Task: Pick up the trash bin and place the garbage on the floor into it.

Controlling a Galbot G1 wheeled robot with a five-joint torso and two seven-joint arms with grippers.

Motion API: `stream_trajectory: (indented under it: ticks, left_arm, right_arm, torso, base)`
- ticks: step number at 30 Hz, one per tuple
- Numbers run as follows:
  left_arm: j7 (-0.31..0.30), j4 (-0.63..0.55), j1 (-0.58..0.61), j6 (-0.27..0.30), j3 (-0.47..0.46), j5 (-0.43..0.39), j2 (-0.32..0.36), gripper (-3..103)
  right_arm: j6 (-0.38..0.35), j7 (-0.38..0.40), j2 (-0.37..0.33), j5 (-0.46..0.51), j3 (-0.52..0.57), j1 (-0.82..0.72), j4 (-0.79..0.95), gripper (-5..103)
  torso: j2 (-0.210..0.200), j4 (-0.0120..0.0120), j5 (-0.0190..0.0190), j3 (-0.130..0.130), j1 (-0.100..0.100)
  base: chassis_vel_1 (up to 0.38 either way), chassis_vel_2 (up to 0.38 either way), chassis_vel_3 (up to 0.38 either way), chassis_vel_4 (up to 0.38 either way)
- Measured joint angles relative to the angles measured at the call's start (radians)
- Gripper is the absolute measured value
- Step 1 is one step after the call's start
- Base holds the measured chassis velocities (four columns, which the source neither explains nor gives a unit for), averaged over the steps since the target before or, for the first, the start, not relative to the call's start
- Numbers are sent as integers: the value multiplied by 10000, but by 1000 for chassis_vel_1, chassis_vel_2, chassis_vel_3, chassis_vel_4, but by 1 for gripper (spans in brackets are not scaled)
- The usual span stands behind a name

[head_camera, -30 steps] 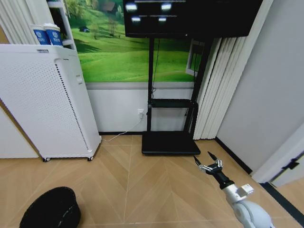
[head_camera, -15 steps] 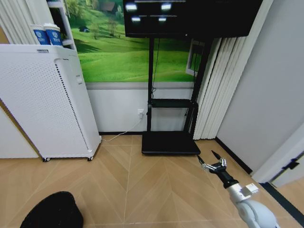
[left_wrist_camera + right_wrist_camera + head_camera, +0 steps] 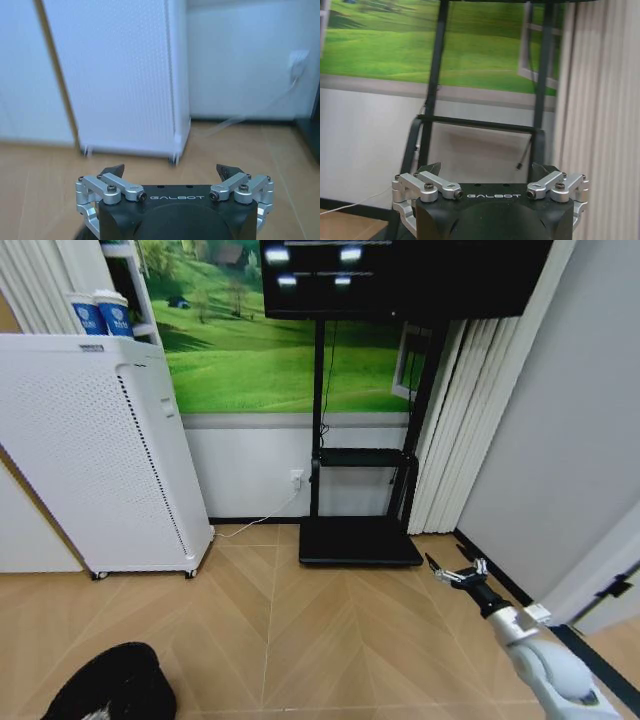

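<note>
- Well apart from my right gripper (image 3: 458, 571), the trash bin (image 3: 112, 684) sits on the wooden floor (image 3: 300, 630) at about 8 o'clock in my head view.
- My right gripper hovers at 4 o'clock, fingers spread, holding nothing.
- My left gripper (image 3: 170, 172) is likewise spread and empty, facing the white perforated cabinet (image 3: 115, 75).
- "GALBOT" is printed on both gripper bodies.

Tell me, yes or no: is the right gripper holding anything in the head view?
No: the right gripper hangs open and empty above the bare wood floor, right of the black TV stand base.
</note>
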Motion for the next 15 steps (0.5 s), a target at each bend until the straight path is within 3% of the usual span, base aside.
stream_trajectory:
  ticks: [2, 3, 5, 7, 11, 12, 15]
  left_arm:
    - [-13, -258, -1112, -253, 236, 654, 481, 100]
    - [-13, -258, -1112, -253, 236, 654, 481, 100]
    - [-90, -502, -1863, -368, 685, 828, 1095, 100]
    - [-91, -587, -2033, -368, 811, 837, 1272, 100]
    - [-59, -869, -2284, -447, 881, 803, 1393, 100]
    - [-58, -975, -2347, -453, 853, 723, 1333, 100]
    - [-58, -1020, -2504, -447, 869, 657, 1321, 100]
  right_arm:
    - [63, 741, 423, -209, 250, -589, 525, 100]
    - [63, 741, 423, -209, 250, -589, 525, 100]
    - [53, 1688, 833, -297, 526, -1284, 1351, 100]
    - [34, 1995, 1010, -282, 600, -1562, 1797, 100]
    - [-220, 2064, 1274, -122, 522, -1978, 3070, 100]
    - [-392, 1997, 1337, -94, 249, -2074, 3567, 100]
    - [-716, 1860, 1512, -223, -236, -2286, 4223, 100]
  torso:
    - [-1, -6, 2, 0, 0]
    - [-1, -6, 2, 0, 0]
    - [0, -8, -2, 1, 0]
    - [-1, -9, -1, 0, 0]
    - [0, -6, -2, 1, 0]
    - [0, 6, -2, 0, 0]
    - [0, 4, 0, 0, 0]
  base:
    - [0, 0, 0, 0]
    - [0, 0, 0, 0]
    - [0, 0, 0, 0]
    - [0, 0, 0, 0]
    - [0, 0, 0, 0]
    - [0, 0, 0, 0]
    - [0, 0, 0, 0]
